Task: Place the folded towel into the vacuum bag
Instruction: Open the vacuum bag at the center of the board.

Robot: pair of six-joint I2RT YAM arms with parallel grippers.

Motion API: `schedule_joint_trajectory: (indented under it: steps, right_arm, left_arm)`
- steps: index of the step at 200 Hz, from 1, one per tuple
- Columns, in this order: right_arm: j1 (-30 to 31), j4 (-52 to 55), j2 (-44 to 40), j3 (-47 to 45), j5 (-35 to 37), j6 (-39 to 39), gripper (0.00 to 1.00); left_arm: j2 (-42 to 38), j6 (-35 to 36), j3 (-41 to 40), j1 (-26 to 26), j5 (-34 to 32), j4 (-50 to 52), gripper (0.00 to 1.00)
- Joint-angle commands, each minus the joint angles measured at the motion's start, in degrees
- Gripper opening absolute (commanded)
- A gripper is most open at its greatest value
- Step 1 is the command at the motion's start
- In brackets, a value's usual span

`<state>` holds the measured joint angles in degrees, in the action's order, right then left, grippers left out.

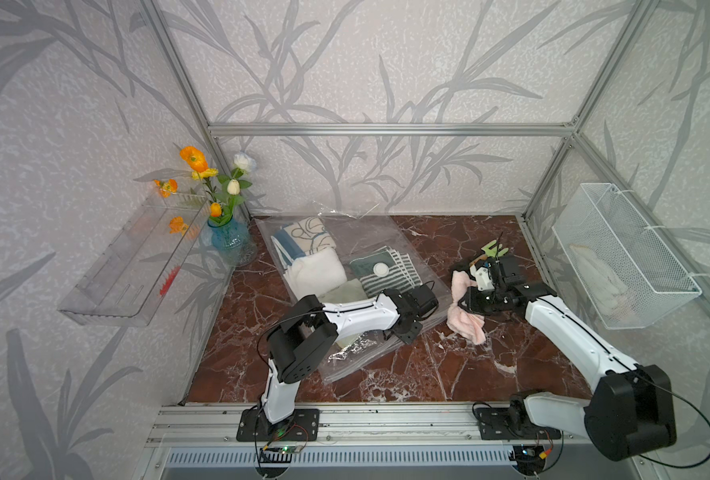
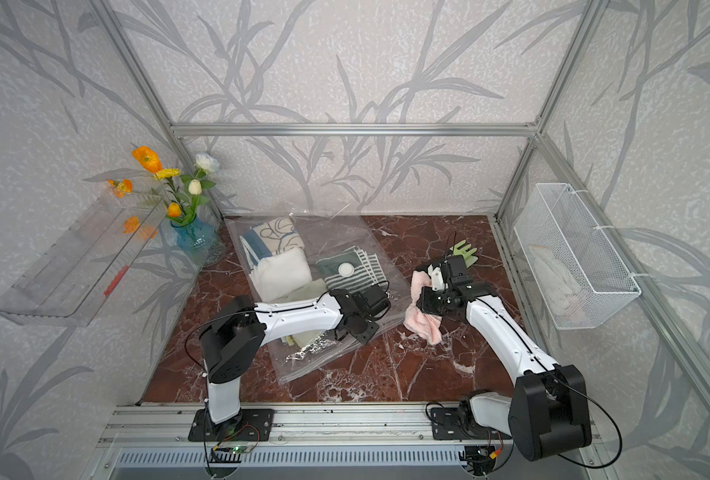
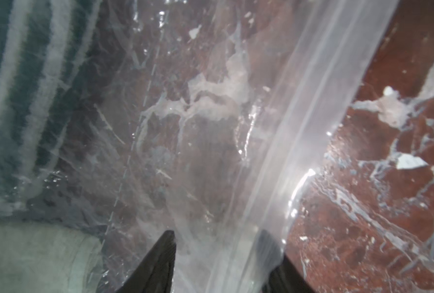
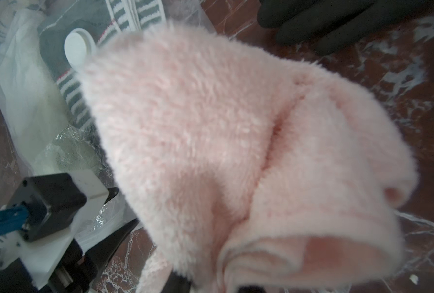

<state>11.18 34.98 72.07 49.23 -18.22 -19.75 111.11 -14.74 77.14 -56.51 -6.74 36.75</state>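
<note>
In a top view, the right tool (image 1: 464, 300) is clamped on the fluffy pink folded towel (image 1: 467, 326), and the clear crinkly plastic vacuum bag (image 1: 370, 237) lies just past its tip. In the left wrist view, the left tool (image 3: 217, 236) is parted astride the zip edge (image 3: 299, 126); it should pinch one layer and lift. In the right wrist view, the towel bunches, so it should be fed in low.

Pink towel (image 4: 236, 142) hides fingertips of right end effector (image 1: 466, 302).

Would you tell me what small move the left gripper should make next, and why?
Probably close the left gripper on the upper layer of the vacuum bag and lift it slightly. Its jaws stand apart astride the zip edge, the bag looks flat there, and the right gripper holds the pink towel raised just beside that edge, with no visible gap to slide into.
</note>
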Motion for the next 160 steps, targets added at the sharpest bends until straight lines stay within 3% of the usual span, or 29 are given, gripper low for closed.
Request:
schedule_joint_trajectory:
  steps: [1,16,32,64,96,160]
  right_arm:
    - [1.23,0.55,-1.83,-1.78,-2.45,-0.04,0.05]
    - [4.55,1.96,-3.31,-2.67,-0.23,0.6,0.05]
    - [8.94,1.75,-5.8,-4.41,1.35,0.38,0.05]
    - [20.37,-3.14,-9.38,-8.5,5.17,-0.96,0.05]
    - [31.21,-7.31,-5.89,-8.6,9.22,0.34,0.05]
    - [35.72,-12.23,3.64,-2.06,9.4,5.92,0.03]
  left_arm:
    - [-0.79,2.24,2.01,0.27,-7.32,1.96,0.26]
    - [-3.38,1.37,1.62,0.96,-9.1,1.59,0.14]
    - [-6.25,1.45,2.07,1.48,-8.29,1.82,0.09]
    - [-11.58,-1.39,2.24,2.67,-5.4,0.71,0.03]
    - [-15.53,-4.12,2.16,3.51,-3.93,-1.41,0.02]
    - [-18.2,-6.79,-0.62,4.9,-0.91,-5.8,0.03]
